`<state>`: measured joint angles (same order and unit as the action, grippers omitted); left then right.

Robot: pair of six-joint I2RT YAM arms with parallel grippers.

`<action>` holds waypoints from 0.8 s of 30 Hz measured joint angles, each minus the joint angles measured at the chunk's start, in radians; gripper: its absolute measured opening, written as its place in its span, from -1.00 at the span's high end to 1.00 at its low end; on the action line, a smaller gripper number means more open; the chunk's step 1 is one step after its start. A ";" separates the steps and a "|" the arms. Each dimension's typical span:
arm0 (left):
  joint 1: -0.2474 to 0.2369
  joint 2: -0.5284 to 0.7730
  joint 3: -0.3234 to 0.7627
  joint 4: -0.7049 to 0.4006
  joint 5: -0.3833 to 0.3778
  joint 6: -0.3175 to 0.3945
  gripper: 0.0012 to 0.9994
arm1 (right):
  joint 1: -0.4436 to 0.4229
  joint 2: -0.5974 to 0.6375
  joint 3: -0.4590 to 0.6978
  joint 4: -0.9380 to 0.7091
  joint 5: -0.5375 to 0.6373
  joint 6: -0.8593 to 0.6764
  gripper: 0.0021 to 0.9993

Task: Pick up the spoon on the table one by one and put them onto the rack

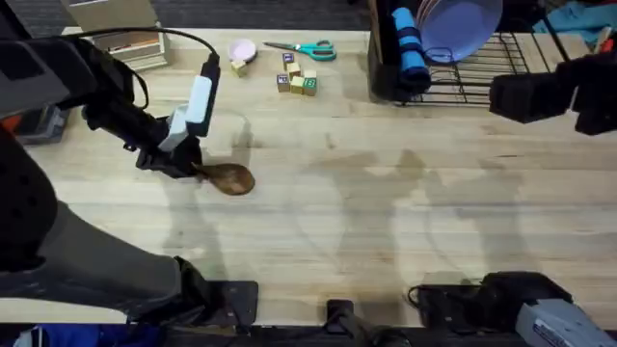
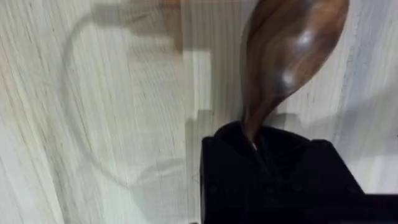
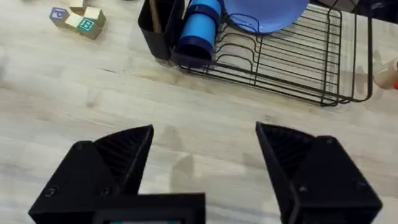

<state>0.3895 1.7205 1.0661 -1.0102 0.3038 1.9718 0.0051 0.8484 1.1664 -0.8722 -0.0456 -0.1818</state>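
Observation:
A brown wooden spoon (image 1: 229, 178) lies over the left part of the table (image 1: 366, 222), its oval bowl pointing right. My left gripper (image 1: 189, 166) is shut on the spoon's handle, whose length is hidden between the black fingers. In the left wrist view the glossy spoon bowl (image 2: 292, 56) sticks out from my closed fingers (image 2: 273, 177) just above the wood. The black wire rack (image 1: 482, 77) stands at the back right, with a solid black holder (image 3: 158, 28) at its left end. My right gripper (image 3: 205, 168) hangs open over bare table in front of the rack (image 3: 292, 62).
In the rack sit a blue cup (image 1: 410, 43) and a lavender plate (image 1: 463, 24). Teal-handled scissors (image 1: 308, 48), small toy blocks (image 1: 297, 79) and a pink lid (image 1: 241, 50) lie along the back. A beige organiser (image 1: 120, 39) stands at the back left.

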 joint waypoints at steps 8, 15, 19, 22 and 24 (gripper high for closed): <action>-0.050 0.032 0.041 -0.023 0.008 -0.084 0.92 | 0.000 0.000 0.000 0.000 0.000 0.000 -0.99; -0.155 0.068 0.166 -0.106 0.031 -0.185 0.92 | 0.000 0.018 0.000 0.000 0.000 -0.002 -0.99; -0.196 0.068 0.270 -0.152 0.041 -0.262 0.92 | 0.000 0.045 0.000 0.001 0.000 -0.002 -1.00; -0.225 0.068 0.337 -0.177 0.043 -0.325 0.92 | 0.000 0.054 0.000 0.005 0.000 -0.002 -0.99; -0.245 0.068 0.380 -0.178 0.048 -0.383 0.92 | 0.000 0.055 0.000 0.008 0.000 -0.003 -0.99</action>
<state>0.1443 1.7882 1.4459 -1.1877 0.3515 1.5888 0.0051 0.9035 1.1667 -0.8645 -0.0456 -0.1843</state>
